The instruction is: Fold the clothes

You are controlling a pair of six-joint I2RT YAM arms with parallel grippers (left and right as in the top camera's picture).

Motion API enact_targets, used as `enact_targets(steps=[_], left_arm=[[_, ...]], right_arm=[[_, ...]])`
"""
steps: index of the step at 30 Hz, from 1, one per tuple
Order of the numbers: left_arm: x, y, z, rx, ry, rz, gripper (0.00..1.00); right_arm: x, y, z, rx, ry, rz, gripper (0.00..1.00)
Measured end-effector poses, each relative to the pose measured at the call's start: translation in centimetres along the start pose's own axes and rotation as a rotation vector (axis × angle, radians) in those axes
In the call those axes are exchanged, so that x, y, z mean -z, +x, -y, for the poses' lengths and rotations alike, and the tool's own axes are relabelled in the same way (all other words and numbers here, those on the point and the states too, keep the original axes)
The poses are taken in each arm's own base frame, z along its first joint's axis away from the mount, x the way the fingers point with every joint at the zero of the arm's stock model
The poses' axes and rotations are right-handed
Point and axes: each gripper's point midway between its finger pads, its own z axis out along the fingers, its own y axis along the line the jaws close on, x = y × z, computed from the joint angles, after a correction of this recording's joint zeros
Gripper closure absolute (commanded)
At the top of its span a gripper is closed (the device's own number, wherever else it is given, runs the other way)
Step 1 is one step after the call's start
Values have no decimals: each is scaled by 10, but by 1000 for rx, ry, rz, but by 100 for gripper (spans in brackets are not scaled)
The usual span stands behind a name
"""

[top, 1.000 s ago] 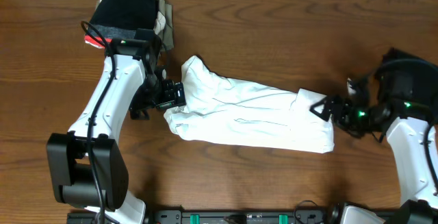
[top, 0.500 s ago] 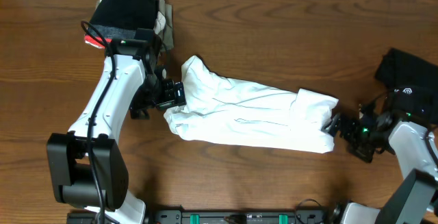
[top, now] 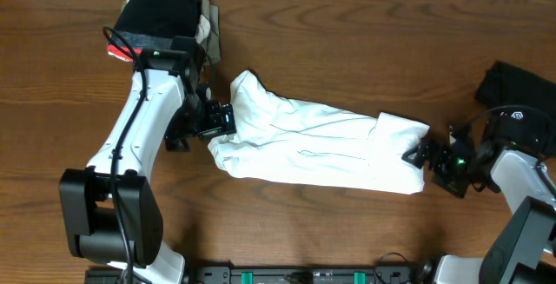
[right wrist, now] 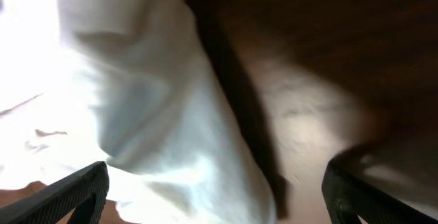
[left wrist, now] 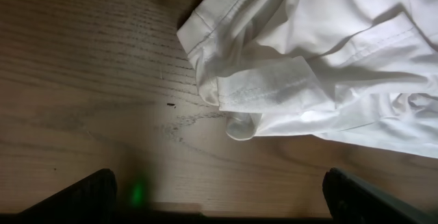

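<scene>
Right gripper (top: 423, 155): spread, empty — at right end of white shirt (top: 313, 145)
Left gripper (top: 222, 121): spread, empty — at left end
Long axis: runs left to right

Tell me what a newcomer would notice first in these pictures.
The white shirt stands out most, bunched into a long wrinkled roll across the middle of the dark wooden table. The left gripper and right gripper sit open at its two ends, neither gripping it. Dark clothes also draw the eye: a black pile at the far left corner and a black garment with a white logo at the right edge.
</scene>
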Motion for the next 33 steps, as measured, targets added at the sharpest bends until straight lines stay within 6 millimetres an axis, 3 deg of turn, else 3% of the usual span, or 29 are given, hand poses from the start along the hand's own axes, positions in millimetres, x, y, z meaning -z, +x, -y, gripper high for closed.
enact_targets(steps=[9, 11, 17, 21, 24, 27, 33], left_arm=[[0, 0, 0, 0, 0, 0, 2], [0, 0, 0, 0, 0, 0, 2], [0, 1, 0, 1, -1, -5, 2], [0, 2, -1, 1, -3, -10, 2], [0, 3, -1, 2, -4, -11, 2], [0, 3, -1, 2, -4, -11, 2], [0, 3, -1, 2, -5, -12, 2]], right_arm=[[-10, -9, -25, 47, -166, -18, 3], [-13, -9, -32, 57, -206, -32, 9], [-25, -3, -39, 48, -279, -84, 43], [-31, 1, -32, 20, -250, -102, 74], [-33, 3, -26, -6, -223, -117, 80], [-32, 3, -22, -23, -187, -130, 92], [-18, -21, -4, -36, -11, -117, 93]])
